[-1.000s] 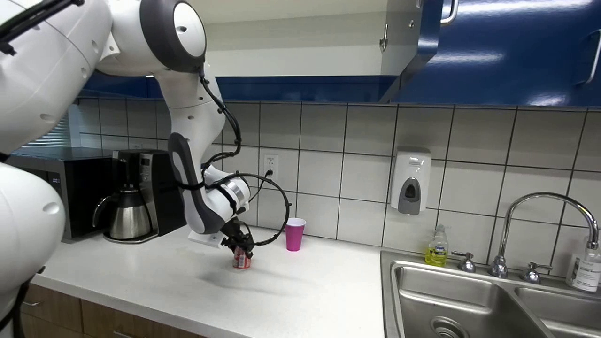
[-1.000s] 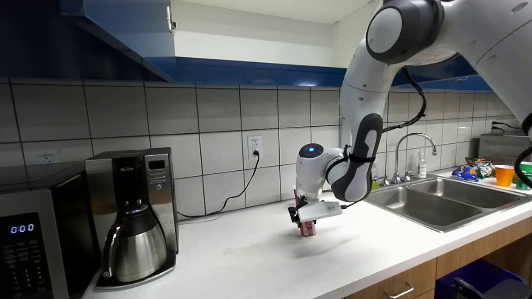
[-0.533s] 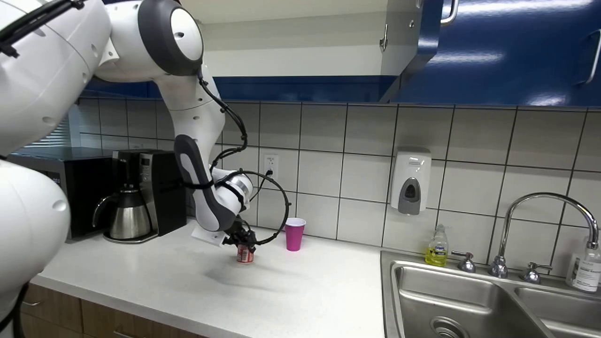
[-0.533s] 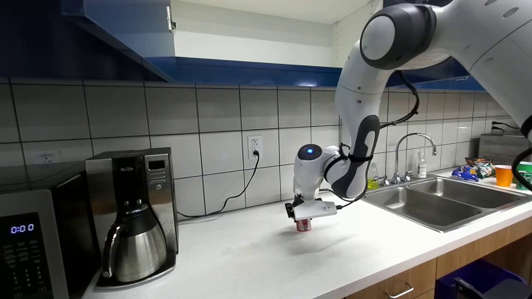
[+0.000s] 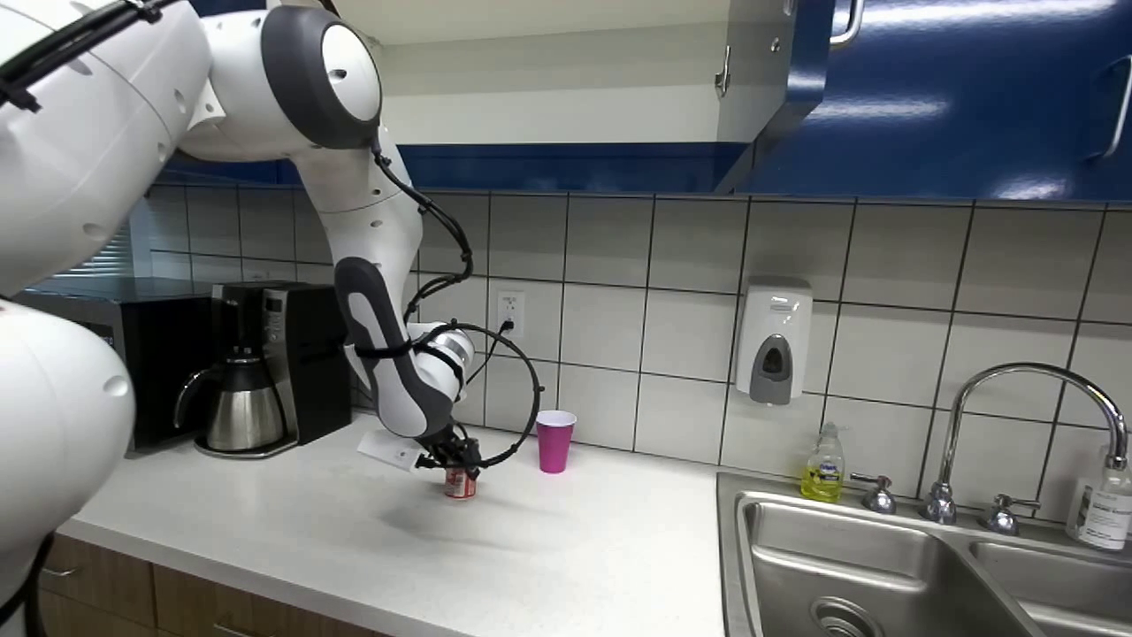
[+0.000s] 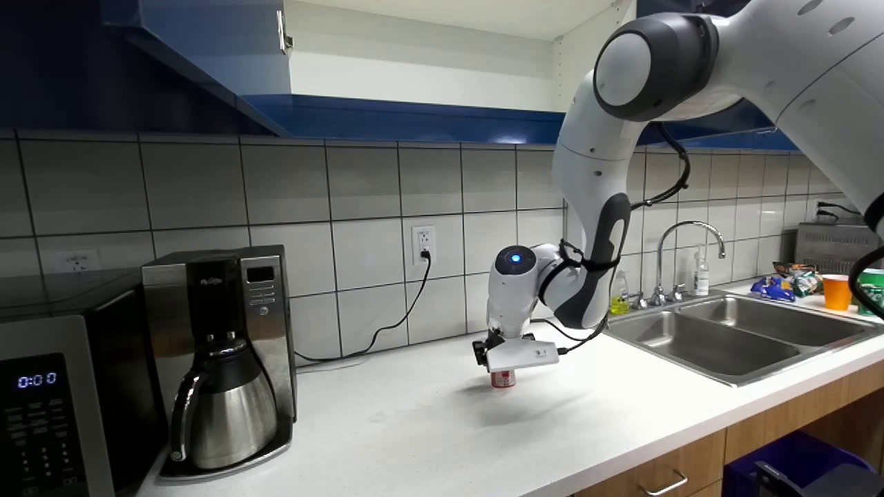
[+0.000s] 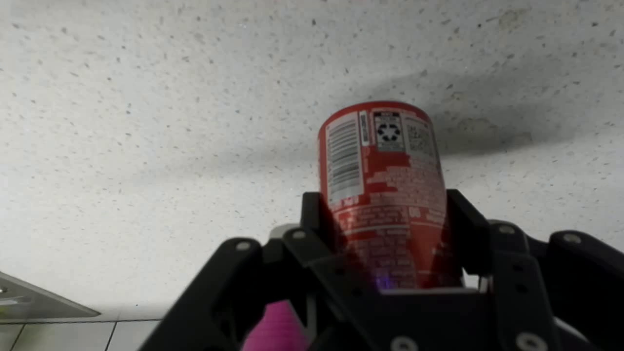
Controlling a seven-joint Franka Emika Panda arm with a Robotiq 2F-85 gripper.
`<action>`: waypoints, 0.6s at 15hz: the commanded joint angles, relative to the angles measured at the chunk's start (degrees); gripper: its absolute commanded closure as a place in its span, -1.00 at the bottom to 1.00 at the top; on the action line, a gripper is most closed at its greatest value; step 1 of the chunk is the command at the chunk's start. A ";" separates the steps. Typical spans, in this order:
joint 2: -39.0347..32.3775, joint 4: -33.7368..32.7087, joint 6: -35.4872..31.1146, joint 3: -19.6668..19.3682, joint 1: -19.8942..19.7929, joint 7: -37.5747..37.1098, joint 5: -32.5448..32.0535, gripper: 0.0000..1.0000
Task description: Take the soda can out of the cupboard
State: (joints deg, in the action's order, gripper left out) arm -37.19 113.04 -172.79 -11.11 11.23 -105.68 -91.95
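Note:
The soda can is red and sits between the two fingers of my gripper in the wrist view, which touch it on both sides. My gripper is shut on its upper part; the silvery top is hidden in the jaws. In both exterior views the can's lower part shows under the gripper, roughly upright, at or just above the white counter; I cannot tell if it touches. The cupboard stands open above, also in an exterior view, with its pale inside showing.
A pink cup stands by the tiled wall close to the gripper. A coffee maker and microwave stand at one end. The sink with its faucet is at the other. The open cupboard door hangs above.
The gripper and the can moved together, slightly toward the wall in the exterior views. The cup and cupboard door have not moved.

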 commanded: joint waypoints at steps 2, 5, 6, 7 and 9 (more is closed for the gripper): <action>-1.20 -1.55 -0.22 -0.28 0.39 -6.19 -5.26 0.24; -1.41 -1.54 -0.03 -0.03 0.25 -7.99 -6.97 -0.04; -1.24 -1.50 0.15 0.01 0.30 -8.44 -7.35 -0.60; -0.91 -1.22 0.17 0.02 0.30 -8.57 -7.50 -0.80; 0.06 -0.28 0.33 -0.09 0.38 -8.22 -7.39 -0.99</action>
State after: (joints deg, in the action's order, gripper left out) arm -38.34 112.38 -172.77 -11.09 11.27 -111.58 -97.19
